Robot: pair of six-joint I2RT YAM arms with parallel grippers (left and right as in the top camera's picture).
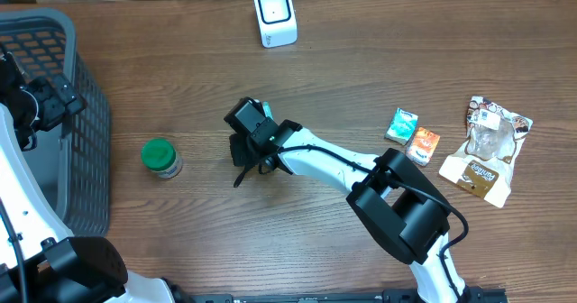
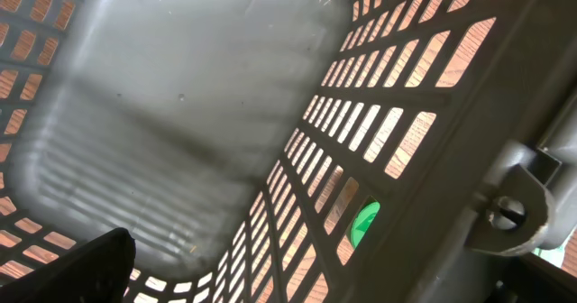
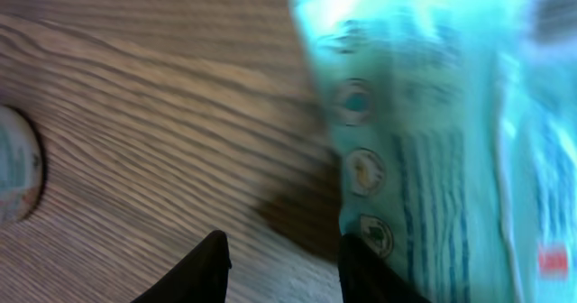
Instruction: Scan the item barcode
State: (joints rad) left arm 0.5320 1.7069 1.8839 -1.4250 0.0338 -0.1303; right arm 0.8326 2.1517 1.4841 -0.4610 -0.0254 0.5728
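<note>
Right end effector (image 3: 284,269) is hovering part-open beside the packet (image 3: 424,159), holding nothing; left end effector (image 1: 52,100) is gaping over the basket (image 1: 90,145).

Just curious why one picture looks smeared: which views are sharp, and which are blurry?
Overhead: sharp and evenly lit, no glare on the table. Right wrist: the teal packet is blurred, its print unreadable, and the wood grain is smeared too. Left wrist: the basket floor looks sharp, with bright wood showing through its slats.
</note>
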